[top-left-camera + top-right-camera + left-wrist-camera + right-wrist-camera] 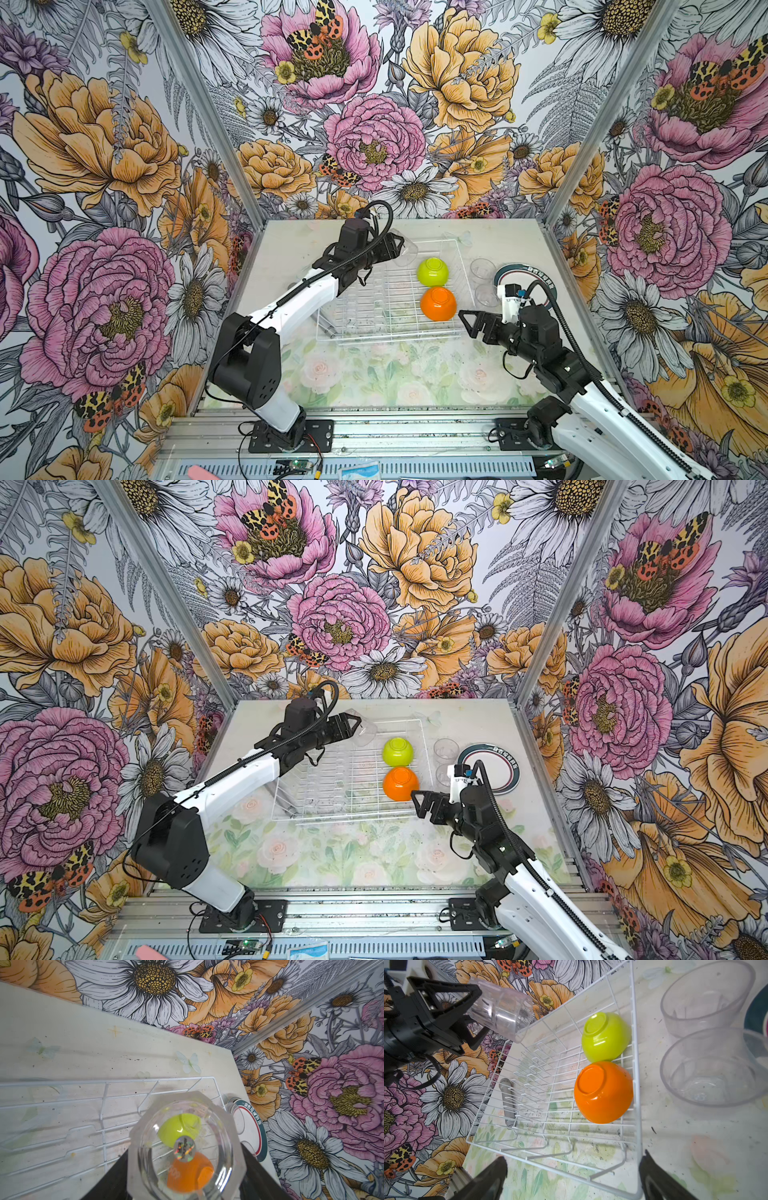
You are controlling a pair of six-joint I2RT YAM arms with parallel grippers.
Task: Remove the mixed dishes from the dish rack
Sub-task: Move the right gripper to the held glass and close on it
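Tumbler (502, 1012), clear and tilted, is being pinched by the left gripper (395, 245) over the far corner of the dish rack (386, 299); right gripper (467, 324) is hovering, jaws spread wide, just beside the orange bowl (438, 304) lying upturned in the rack.

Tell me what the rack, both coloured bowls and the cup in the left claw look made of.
The dish rack: thin metal wire, probably white-coated, glossy; slender bent rods in a grid. The lime-green bowl and orange bowl: likely plastic, glossy; solid bright colour, soft highlights, moulded foot ring. The tumbler: probably clear plastic, not glass; see-through, faintly cloudy wall.
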